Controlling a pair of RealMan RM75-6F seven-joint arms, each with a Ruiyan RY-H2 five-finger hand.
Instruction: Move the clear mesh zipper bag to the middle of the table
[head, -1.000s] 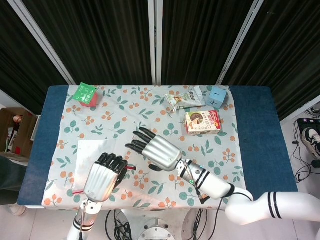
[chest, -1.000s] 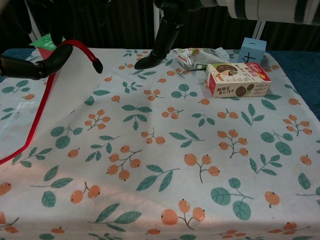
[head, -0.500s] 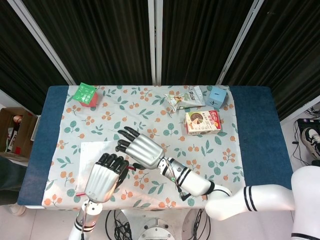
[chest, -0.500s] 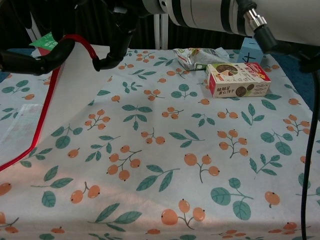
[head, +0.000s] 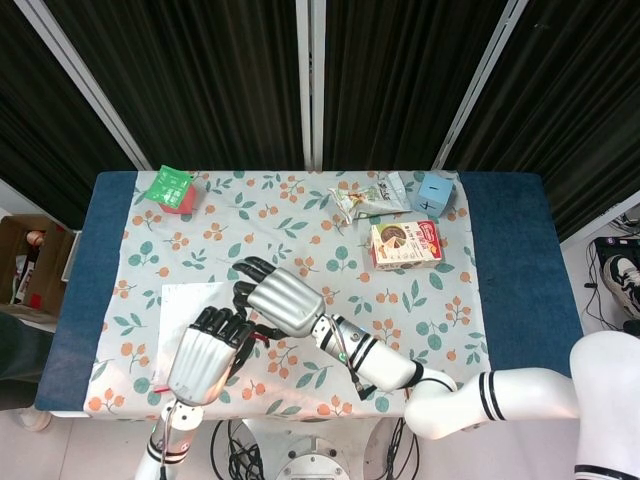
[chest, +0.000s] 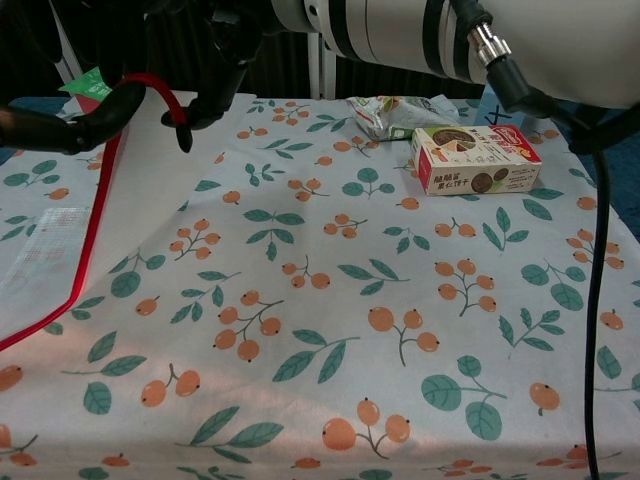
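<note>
The clear mesh zipper bag (head: 185, 305) with a red zipper edge lies at the front left of the flowered tablecloth (head: 300, 230). In the chest view the bag (chest: 130, 190) has its near corner raised off the cloth. My left hand (head: 203, 352) grips that raised edge, and its dark fingers (chest: 60, 128) sit under the red zipper. My right hand (head: 280, 300) is right beside it, reaching in from the right. Its fingers (chest: 200, 95) close in on the bag's edge beside the red zipper's loose end.
At the back left is a green packet (head: 170, 187). A crumpled snack bag (head: 365, 197), a biscuit box (head: 405, 243) and a small blue box (head: 433, 192) stand at the back right. A cardboard box (head: 25, 260) is on the floor to the left.
My right hand has moved left from the table's middle to the bag, and its spread fingers have begun to close in on the bag's edge beside the zipper's loose end. The left hand has kept holding the raised bag corner.
</note>
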